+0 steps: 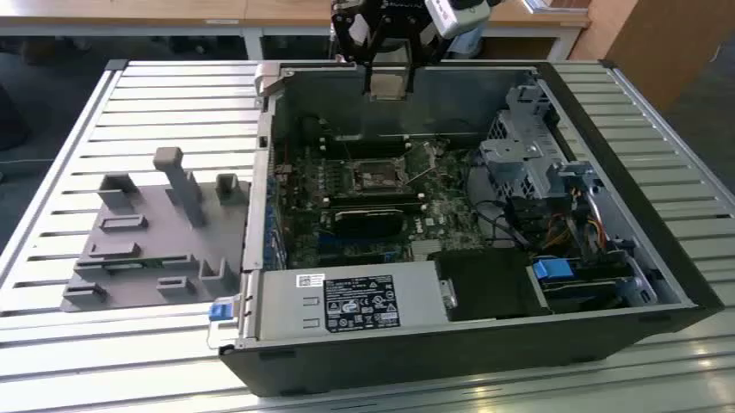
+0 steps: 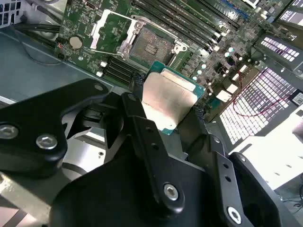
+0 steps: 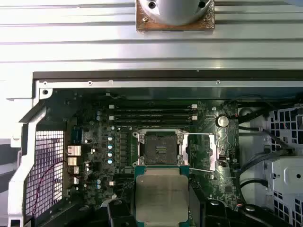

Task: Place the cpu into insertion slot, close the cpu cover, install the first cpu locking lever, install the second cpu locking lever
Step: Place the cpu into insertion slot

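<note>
You were at step one: your gripper (image 2: 166, 98) clenched the cpu (image 3: 162, 196) clear of the insertion slot (image 3: 160, 147); seating it, I judged, needed exact alignment.

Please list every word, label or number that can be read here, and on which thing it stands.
The black label on the silver box: print too small to read.
The white sticker on the same box: too small to read.
The green board: markings too small to read.
The chip held in the tool: no print visible on its top.
</note>
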{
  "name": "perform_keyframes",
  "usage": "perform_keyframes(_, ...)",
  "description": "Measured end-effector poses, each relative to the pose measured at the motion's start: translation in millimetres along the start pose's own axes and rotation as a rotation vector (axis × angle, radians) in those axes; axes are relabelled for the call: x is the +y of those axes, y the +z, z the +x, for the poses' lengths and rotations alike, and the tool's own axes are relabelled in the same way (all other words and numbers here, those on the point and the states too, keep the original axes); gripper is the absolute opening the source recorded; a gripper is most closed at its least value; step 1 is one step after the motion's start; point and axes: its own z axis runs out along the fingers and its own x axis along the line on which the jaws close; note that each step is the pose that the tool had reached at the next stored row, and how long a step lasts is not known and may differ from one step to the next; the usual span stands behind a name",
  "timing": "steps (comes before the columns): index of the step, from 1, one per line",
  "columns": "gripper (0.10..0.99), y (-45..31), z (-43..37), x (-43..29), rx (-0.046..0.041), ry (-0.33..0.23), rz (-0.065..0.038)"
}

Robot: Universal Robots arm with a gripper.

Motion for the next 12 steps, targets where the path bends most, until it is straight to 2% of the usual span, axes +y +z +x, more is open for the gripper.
perform_keyframes(12,0.541,0.0,0.0,0.0,-0.0007,0.009,0.000)
